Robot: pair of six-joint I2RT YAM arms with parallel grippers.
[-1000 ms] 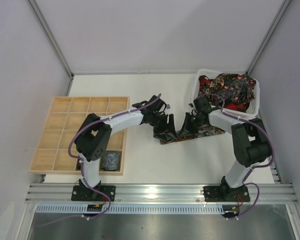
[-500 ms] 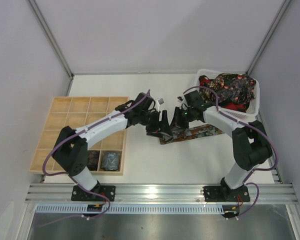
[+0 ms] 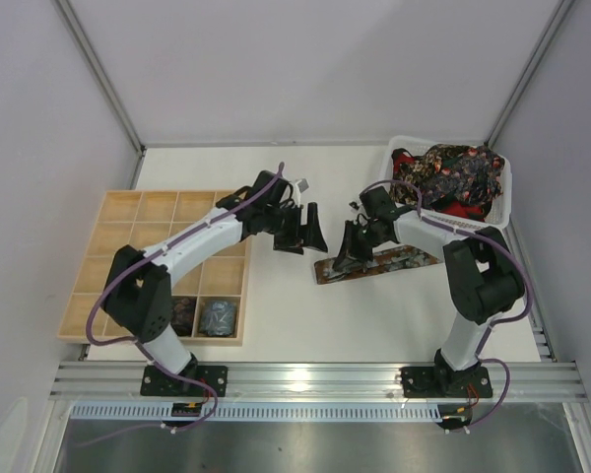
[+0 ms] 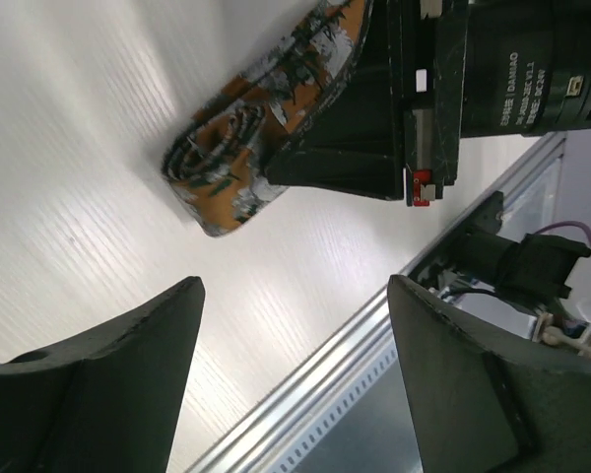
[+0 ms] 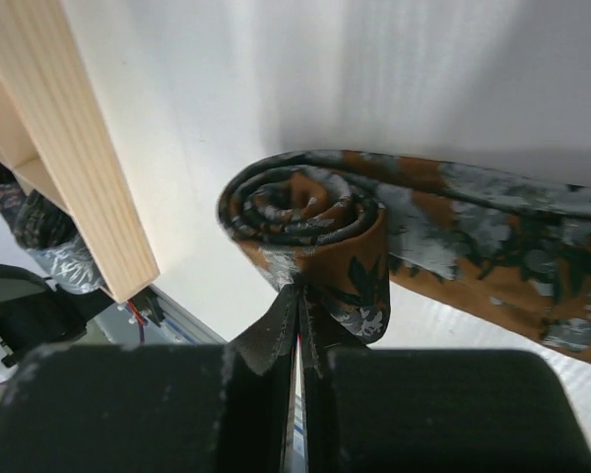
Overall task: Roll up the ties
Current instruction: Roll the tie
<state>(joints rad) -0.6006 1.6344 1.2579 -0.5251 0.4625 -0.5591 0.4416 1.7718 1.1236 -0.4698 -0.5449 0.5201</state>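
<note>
A brown-orange tie (image 3: 389,262) with dark and grey leaf print lies flat on the table, its left end wound into a loose coil (image 5: 305,212). The coil also shows in the left wrist view (image 4: 227,163). My right gripper (image 3: 350,252) is shut, its fingertips (image 5: 300,296) pinching the coil's lower edge. My left gripper (image 3: 303,233) is open and empty, lifted up and to the left of the coil, apart from it; in its own view (image 4: 294,288) the jaws stand wide. More ties (image 3: 453,175) fill the basket. Two small dark coils (image 3: 217,316) sit in the tray's near cells.
The white mesh basket (image 3: 505,202) stands at the back right, close behind the right arm. The pale wooden grid tray (image 3: 138,212) lies on the left; its corner (image 5: 79,148) is near the coil. The metal rail (image 3: 315,376) runs along the near edge.
My left gripper let go of the tie's rolled end and drew back up and to the left, open. The right gripper stayed shut at the coil, which has settled onto the table.
</note>
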